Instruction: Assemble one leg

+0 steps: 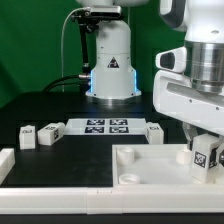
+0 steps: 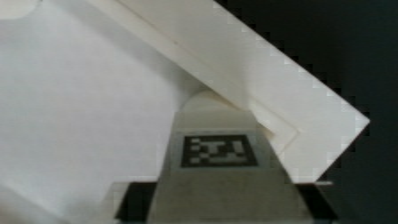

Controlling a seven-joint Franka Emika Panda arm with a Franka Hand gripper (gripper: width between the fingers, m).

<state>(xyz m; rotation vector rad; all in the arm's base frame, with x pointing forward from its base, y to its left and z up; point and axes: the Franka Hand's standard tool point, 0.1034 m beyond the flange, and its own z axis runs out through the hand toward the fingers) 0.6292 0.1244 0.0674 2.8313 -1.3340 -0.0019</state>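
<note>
Gripper (image 1: 203, 160) clamped around the leg (image 1: 204, 154), fingertips mostly hidden behind it

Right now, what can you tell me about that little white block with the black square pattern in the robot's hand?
The leg is a small, stubby white block, seemingly plastic, with a black-and-white square tag on its visible face. The hand grips it upright over the near right corner of the large white panel, as the exterior view shows it. The wrist view shows its tagged face between dark fingers. Whether it touches the panel is unclear.
</note>
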